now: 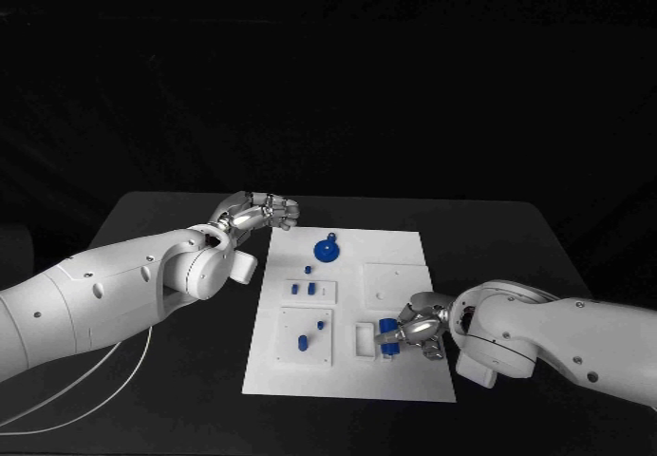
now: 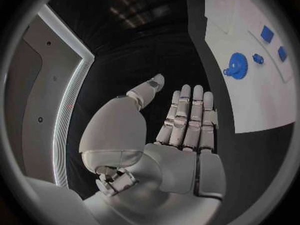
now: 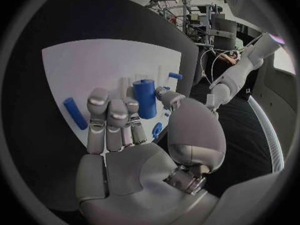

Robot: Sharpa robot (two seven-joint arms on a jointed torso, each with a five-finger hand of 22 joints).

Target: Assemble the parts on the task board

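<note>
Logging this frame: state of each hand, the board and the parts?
left hand: open, fingers straight, off the board's far left corner, holding nothing.
right hand: at the blue cylinder; grip unclear.
blue gear: on the task board, untouched.
small blue pieces: in the board's left fixtures.

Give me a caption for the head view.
Right hand grips a blue cylinder at the task board, left hand hovering beside it.

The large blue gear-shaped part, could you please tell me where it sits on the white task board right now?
In the head view the large blue gear-shaped part lies near the far edge of the white task board, toward the robot's left side, close to the silver left hand, which holds nothing.
</note>
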